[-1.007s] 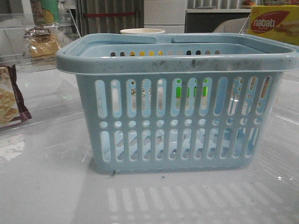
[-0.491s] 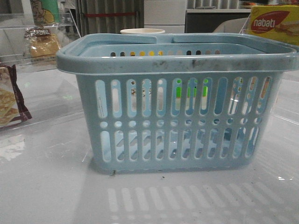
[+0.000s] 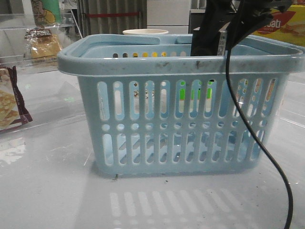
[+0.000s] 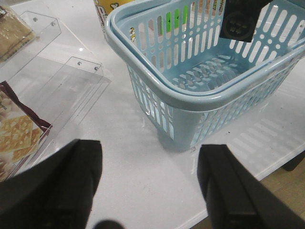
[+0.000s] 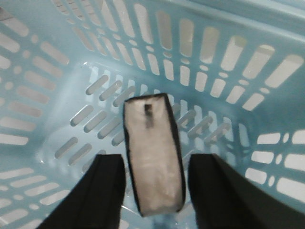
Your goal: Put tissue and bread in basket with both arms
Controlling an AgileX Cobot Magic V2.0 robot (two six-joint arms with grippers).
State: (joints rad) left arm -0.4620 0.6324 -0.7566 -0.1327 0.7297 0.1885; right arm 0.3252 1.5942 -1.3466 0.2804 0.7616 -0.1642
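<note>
Right pincer is inside the basket, fingers spread apart with the tissue between them; whether the pads touch the pack is hard to tell, gaps show on both sides, so probably loose. Only the right wrist view shows this pack: dark edges, pale face, over the slotted basket floor. Front view shows just the right arm dipping past the basket rim, with a black cable hanging down the front wall; pincer and tissue hidden behind the wall there. Left wrist view catches a dark square block over the basket interior, likely part of the right arm, cut off at the frame edge.

Left pincer hovers over the bench beside the basket, fingers wide apart, holding nothing.

Bread sits far left at the back of the bench, well apart from both pincers. Cracker packet lies at the left edge, partly cropped. Nabati box is back right, half hidden by the arm.
</note>
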